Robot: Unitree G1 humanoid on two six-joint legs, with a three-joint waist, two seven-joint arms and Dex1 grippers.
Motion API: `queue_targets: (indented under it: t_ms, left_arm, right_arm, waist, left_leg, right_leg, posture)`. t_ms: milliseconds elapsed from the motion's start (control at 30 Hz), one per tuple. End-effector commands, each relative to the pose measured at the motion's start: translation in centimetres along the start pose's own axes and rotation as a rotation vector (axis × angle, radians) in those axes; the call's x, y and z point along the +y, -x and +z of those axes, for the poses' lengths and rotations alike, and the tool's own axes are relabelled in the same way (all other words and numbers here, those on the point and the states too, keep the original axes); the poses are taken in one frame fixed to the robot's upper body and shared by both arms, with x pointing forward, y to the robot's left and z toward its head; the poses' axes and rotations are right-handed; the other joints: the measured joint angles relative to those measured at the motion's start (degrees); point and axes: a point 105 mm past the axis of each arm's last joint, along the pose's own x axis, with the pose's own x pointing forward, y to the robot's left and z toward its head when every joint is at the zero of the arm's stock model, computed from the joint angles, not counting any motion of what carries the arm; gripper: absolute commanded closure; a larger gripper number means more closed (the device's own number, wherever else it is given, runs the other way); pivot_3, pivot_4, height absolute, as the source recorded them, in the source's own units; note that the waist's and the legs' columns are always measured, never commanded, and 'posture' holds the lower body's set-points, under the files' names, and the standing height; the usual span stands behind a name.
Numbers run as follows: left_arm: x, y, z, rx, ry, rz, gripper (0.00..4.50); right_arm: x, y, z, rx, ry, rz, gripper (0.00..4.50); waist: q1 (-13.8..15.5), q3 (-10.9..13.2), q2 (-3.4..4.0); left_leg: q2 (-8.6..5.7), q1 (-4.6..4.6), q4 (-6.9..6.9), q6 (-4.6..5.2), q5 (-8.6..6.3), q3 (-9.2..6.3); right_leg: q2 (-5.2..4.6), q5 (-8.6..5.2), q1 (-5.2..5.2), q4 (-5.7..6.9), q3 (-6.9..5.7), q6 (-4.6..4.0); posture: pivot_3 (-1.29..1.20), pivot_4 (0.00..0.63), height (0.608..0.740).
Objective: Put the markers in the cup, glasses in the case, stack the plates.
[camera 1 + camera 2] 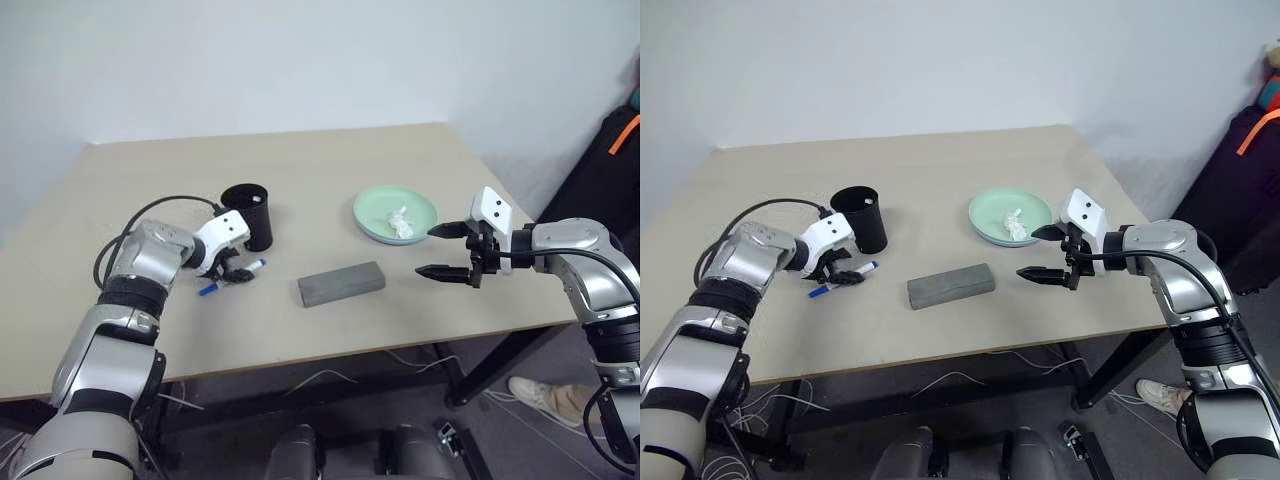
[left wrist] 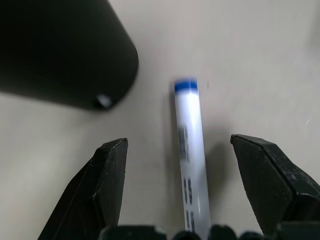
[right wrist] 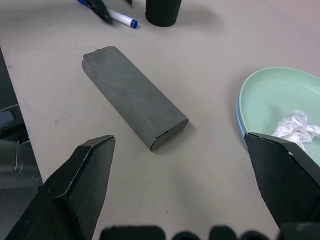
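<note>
Left eye view shows the task partly done, as I judge it: the mint green round plate (image 1: 372, 205) seems to sit on a blue one with a crumpled white tissue (image 1: 401, 223) in it, the grey oblong felt case (image 1: 341, 283) lies closed, and whether the glasses are inside cannot be told. One thin white marker with a blue cap (image 1: 252, 268) still lies flat on the desk (image 1: 420, 160), just beside the black tapered plastic cup (image 1: 249, 214), its long axis running between the open fingers of the left end effector (image 1: 232, 272), which holds nothing, cap end pointing toward the wrist. The right end effector (image 1: 441, 251) hangs wide open and empty near the plate.
</note>
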Motion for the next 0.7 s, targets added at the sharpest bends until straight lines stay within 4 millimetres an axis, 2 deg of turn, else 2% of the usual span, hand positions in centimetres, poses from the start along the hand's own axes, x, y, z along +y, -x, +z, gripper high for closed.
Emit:
queue_targets:
  t_ms: [33,67,167,433,600,667,700]
  left_arm:
    - [0.7,0.2,0.5,0.005,-0.044,0.027,1.04]
    - [0.7,0.1,0.4,0.007,-0.042,0.023,1.04]
    - [0.7,-0.2,0.2,0.018,-0.040,0.021,1.66]
    - [0.8,-0.1,0.0,0.037,-0.029,0.015,4.37]
    - [0.2,0.7,1.8,-0.038,-0.080,-0.065,4.40]
    - [0.1,1.4,3.6,-0.112,-0.086,-0.092,4.40]
    - [-0.4,2.2,5.2,-0.184,-0.090,-0.140,4.40]
  right_arm:
    - [-0.4,0.7,1.3,-0.027,0.047,-0.027,0.00]
    - [-0.4,0.7,1.3,-0.026,0.046,-0.029,0.00]
    - [-0.4,0.8,1.3,-0.025,0.045,-0.033,0.00]
    - [-0.4,0.9,1.3,-0.024,0.043,-0.036,0.00]
    - [-0.4,0.8,1.3,-0.024,0.045,-0.035,0.00]
    - [-0.5,0.8,1.3,-0.025,0.045,-0.036,0.00]
    - [-0.5,0.7,1.4,-0.026,0.046,-0.035,0.00]
  waist:
    - [0.0,0.0,0.00]
    - [0.0,0.0,0.00]
    - [0.0,0.0,0.01]
    - [0.0,0.0,0.01]
    - [0.0,0.0,0.01]
    - [0.0,0.0,0.00]
    - [0.0,0.0,-0.02]
  left_leg:
    - [0.00,0.02,0.02,0.00,0.00,-0.01]
    - [0.00,0.03,0.03,0.00,0.00,-0.02]
    - [0.00,0.04,0.04,0.00,0.00,-0.04]
    - [0.04,0.21,0.03,0.00,0.00,-0.08]
    - [0.04,0.21,0.05,0.00,0.00,-0.07]
    - [0.04,0.21,0.06,0.00,0.00,-0.06]
    - [0.04,0.19,0.07,0.00,0.00,-0.06]
  right_leg:
    - [0.00,0.00,-0.01,0.00,-0.01,0.00]
    - [-0.01,0.01,-0.01,0.00,-0.02,-0.01]
    - [-0.02,0.02,0.00,0.01,-0.04,-0.03]
    - [-0.01,0.15,0.04,0.05,-0.11,-0.21]
    - [-0.02,0.18,-0.02,0.04,-0.13,-0.25]
    - [-0.02,0.18,-0.04,0.03,-0.12,-0.25]
    - [-0.03,0.18,-0.04,0.02,-0.12,-0.25]
  posture:
    - [0.00,0.000,0.740]
    - [0.00,0.000,0.740]
    - [0.00,0.000,0.740]
    - [0.00,0.000,0.740]
    - [0.00,0.000,0.740]
    - [0.00,0.000,0.740]
    - [0.00,0.000,0.740]
